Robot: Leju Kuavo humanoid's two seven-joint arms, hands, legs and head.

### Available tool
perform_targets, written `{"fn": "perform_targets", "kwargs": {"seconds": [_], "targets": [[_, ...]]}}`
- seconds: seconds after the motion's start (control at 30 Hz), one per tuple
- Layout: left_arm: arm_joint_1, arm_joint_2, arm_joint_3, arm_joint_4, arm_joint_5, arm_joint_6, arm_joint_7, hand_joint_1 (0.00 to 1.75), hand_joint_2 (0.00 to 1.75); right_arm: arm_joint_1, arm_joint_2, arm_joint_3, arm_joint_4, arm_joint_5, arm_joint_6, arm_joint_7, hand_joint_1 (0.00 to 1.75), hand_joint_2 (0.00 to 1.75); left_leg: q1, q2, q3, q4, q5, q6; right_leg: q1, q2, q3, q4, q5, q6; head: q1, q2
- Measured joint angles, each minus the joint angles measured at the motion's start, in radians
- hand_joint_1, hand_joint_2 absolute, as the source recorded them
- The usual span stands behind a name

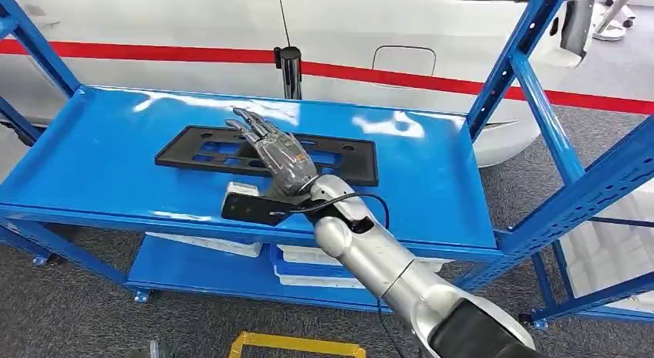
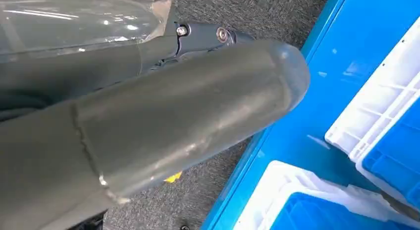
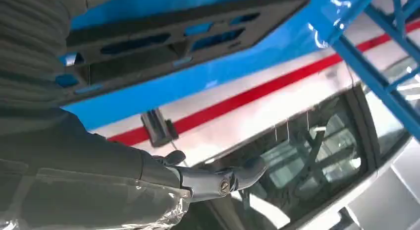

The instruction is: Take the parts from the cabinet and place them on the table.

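One flat black part (image 1: pixel 266 155) lies on the top shelf (image 1: pixel 92 153) of the blue cabinet, and in the head view the right hand (image 1: pixel 279 153) is stretched out just over its middle, fingers long and a little apart, holding nothing. It looks very close to the part, but I cannot tell if it really touches it. The right wrist view shows the same part (image 3: pixel 163 39) from close by (the picture is turned), with the blue shelf (image 3: pixel 208 76) behind it and, further off, a red barrier belt in front of a white car with a dark window. The head view shows that car (image 1: pixel 432 34) beyond the cabinet too. The left wrist view shows other things: the left hand (image 2: pixel 163 121), with its big grey thumb sticking out near the edge of a lower blue shelf (image 2: pixel 317 126), over grey carpet (image 2: pixel 208 185). I cannot tell if that hand is open or closed. Just past the thumb sit two white bins (image 2: pixel 366 116) with blue insides, and I can see nothing in them.
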Motion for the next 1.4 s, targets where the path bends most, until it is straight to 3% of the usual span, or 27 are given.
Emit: {"fn": "perform_targets", "kwargs": {"seconds": [0.2, 0.4, 0.67, 0.83, 1.4], "targets": [[0.000, 0.002, 0.000, 0.000, 0.011, 0.000, 0.001, 0.00, 0.00, -0.004, 0.032, 0.035, 0.019, 0.029, 0.021, 0.008, 0.00, 1.75, 0.000, -0.001, 0.000, 0.000, 0.000, 0.000, 0.000, 0.000, 0.000, 0.000, 0.000, 0.000, 0.000, 0.000], [0.001, 0.005, 0.001, 0.000, 0.016, -0.006, 0.005, 0.00, 0.00, -0.034, 0.060, 0.047, 0.077, 0.072, -0.003, 0.057, 0.00, 1.75, 0.000, -0.001, 0.000, 0.000, 0.000, 0.000, 0.000, 0.000, 0.000, 0.000, 0.000, 0.000, 0.000, 0.000], [0.002, 0.006, 0.001, 0.000, 0.011, -0.011, 0.016, 0.00, 0.00, -0.073, 0.063, 0.009, 0.191, 0.166, -0.074, 0.106, 0.00, 1.75, 0.000, 0.000, 0.000, 0.000, 0.000, 0.000, 0.000, 0.000, 0.000, 0.000, 0.000, 0.000, 0.000, 0.000], [0.003, 0.006, 0.000, 0.000, 0.005, -0.019, 0.023, 0.00, 0.00, -0.078, 0.061, -0.001, 0.238, 0.336, -0.134, 0.187, 0.00, 1.75, 0.000, 0.000, 0.000, 0.000, 0.000, 0.000, 0.000, 0.000, 0.000, 0.000, 0.000, 0.000, 0.000, 0.000], [0.004, 0.006, 0.000, 0.000, 0.002, -0.037, 0.025, 0.00, 0.00, -0.048, 0.050, -0.038, 0.293, 0.474, -0.137, 0.225, 0.00, 1.75, 0.000, 0.000, 0.000, 0.000, 0.000, 0.000, 0.000, 0.000, 0.000, 0.000, 0.000, 0.000, 0.000, 0.000]]}}
